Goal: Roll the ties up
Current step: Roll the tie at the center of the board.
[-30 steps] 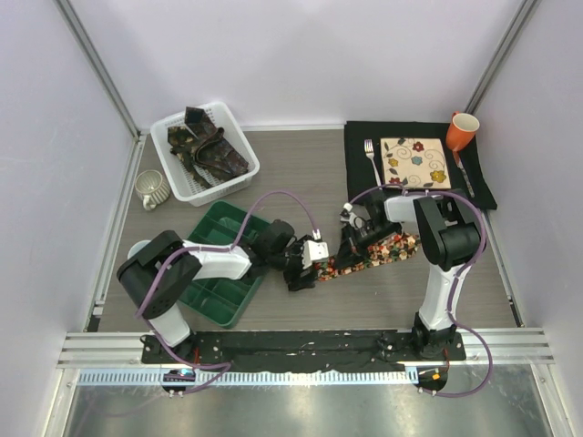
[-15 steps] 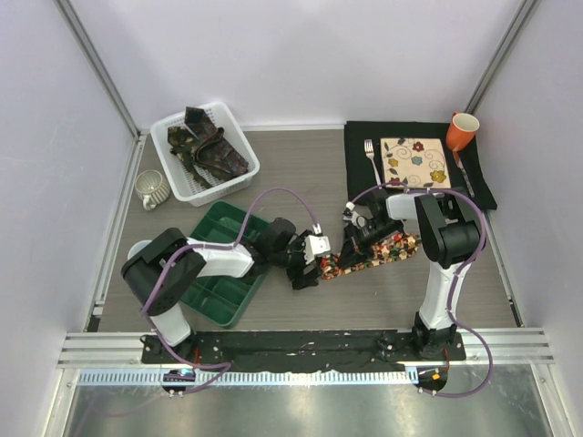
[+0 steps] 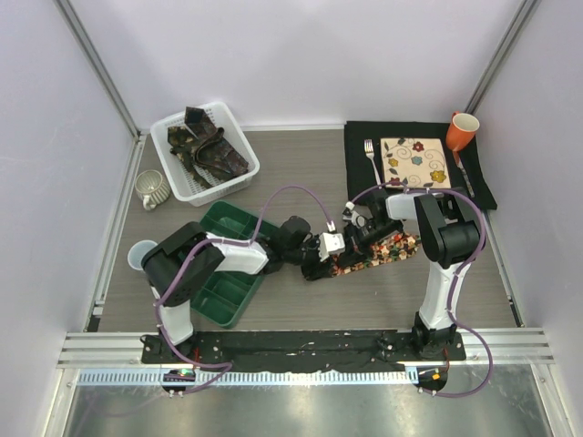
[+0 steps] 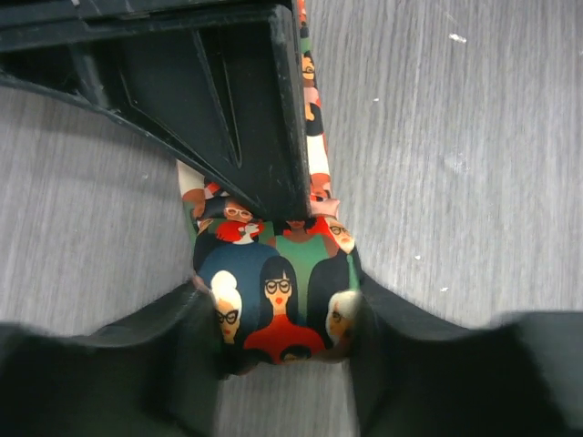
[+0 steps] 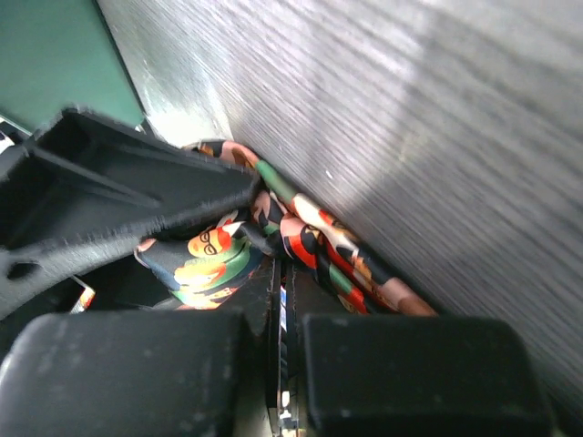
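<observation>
The multicolour printed tie (image 3: 381, 252) lies flat on the table between my arms. My left gripper (image 3: 317, 264) is closing on its rolled left end. In the left wrist view the fingers (image 4: 187, 341) clasp the roll (image 4: 273, 291) from both sides. My right gripper (image 3: 357, 238) is shut, its tips pressed down on the tie just right of the roll. In the right wrist view (image 5: 282, 296) the tie (image 5: 319, 248) runs under the tips. The dark brown, maroon and olive ties (image 3: 211, 150) lie heaped in a white basket (image 3: 239, 178).
A green compartment tray (image 3: 214, 289) sits under my left arm. A grey mug (image 3: 150, 189) and a clear cup (image 3: 139, 255) stand at the left. On the back-right black placemat (image 3: 360, 150) are a floral plate (image 3: 414, 162), a fork (image 3: 372, 159) and an orange mug (image 3: 462, 130).
My left gripper has moved right along the tie with the rolled end, closing in on the right gripper. The right gripper has stayed put on the tie.
</observation>
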